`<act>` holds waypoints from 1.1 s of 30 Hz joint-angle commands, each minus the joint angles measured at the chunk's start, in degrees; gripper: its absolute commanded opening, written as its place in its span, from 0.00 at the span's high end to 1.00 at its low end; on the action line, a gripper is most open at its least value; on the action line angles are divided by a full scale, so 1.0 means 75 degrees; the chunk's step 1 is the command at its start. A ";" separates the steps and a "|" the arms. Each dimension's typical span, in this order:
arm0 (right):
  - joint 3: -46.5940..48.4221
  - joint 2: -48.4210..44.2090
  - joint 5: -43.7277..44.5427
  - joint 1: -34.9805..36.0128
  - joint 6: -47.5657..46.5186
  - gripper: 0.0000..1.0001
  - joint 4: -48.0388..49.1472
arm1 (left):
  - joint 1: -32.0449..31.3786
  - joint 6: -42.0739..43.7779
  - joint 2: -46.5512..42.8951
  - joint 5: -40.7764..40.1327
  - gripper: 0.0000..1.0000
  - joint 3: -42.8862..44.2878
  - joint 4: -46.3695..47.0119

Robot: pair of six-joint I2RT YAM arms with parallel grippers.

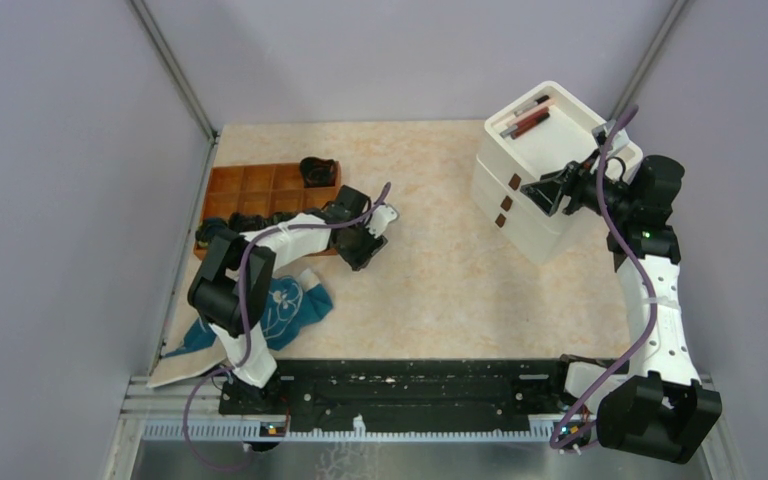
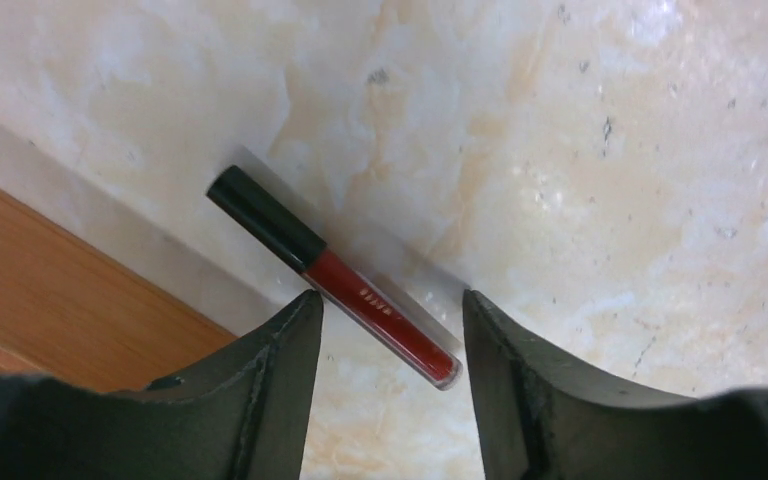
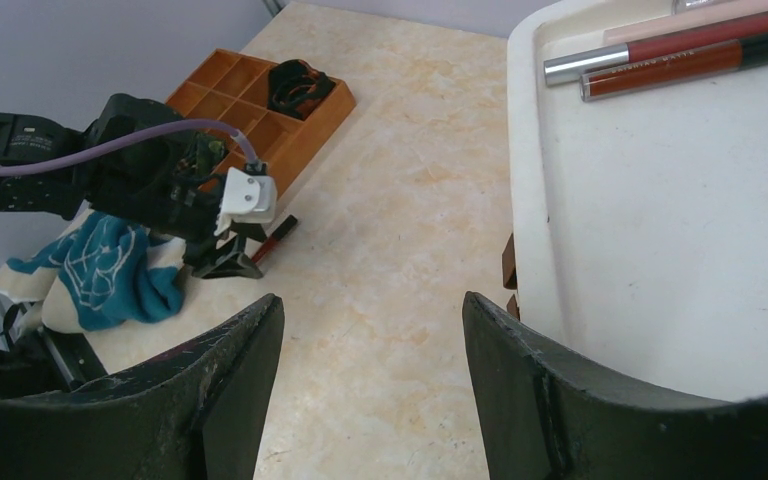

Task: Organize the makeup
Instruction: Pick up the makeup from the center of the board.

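Note:
A dark red lip gloss tube (image 2: 380, 315) with a black cap lies on the marble table next to the wooden organizer (image 2: 50, 300). My left gripper (image 2: 388, 300) is open, low over the table, with its fingers either side of the tube's lower end; it also shows in the top view (image 1: 362, 250). The tube shows in the right wrist view (image 3: 275, 238) too. Slim red and silver pencils (image 3: 680, 50) lie on the tray top of the white drawer unit (image 1: 560, 140). My right gripper (image 3: 370, 300) is open and empty, held beside that unit's left side (image 1: 543, 192).
The wooden organizer (image 1: 250, 190) stands at the back left with a black item (image 1: 318, 172) in its right corner compartment. A teal patterned cloth (image 1: 285, 305) lies near the left arm's base. Grey walls close in both sides.

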 commanded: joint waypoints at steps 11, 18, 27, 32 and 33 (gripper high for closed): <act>0.0223 -0.0192 -0.0189 0.0012 -0.0070 0.34 0.0229 | 0.0043 0.0139 0.0266 0.0808 1.00 0.0501 -0.0162; 0.0725 0.0073 0.0182 0.1024 -0.0674 0.34 -0.0076 | 0.0058 0.0418 -0.0748 0.2091 1.00 0.0535 -0.0128; 0.0680 0.0406 -0.0266 0.2706 -0.0238 0.20 0.1767 | 0.0076 0.0256 -0.2245 0.4653 1.00 0.1384 -0.0351; 0.0498 0.0570 -0.0642 0.3376 0.0131 0.19 0.2749 | 0.0069 -0.0693 -0.2840 0.6413 1.00 0.1469 0.0625; 0.0338 0.0562 -0.0745 0.3484 0.0265 0.19 0.3044 | 0.0067 -0.0981 -0.2958 0.6738 1.00 0.1403 0.0947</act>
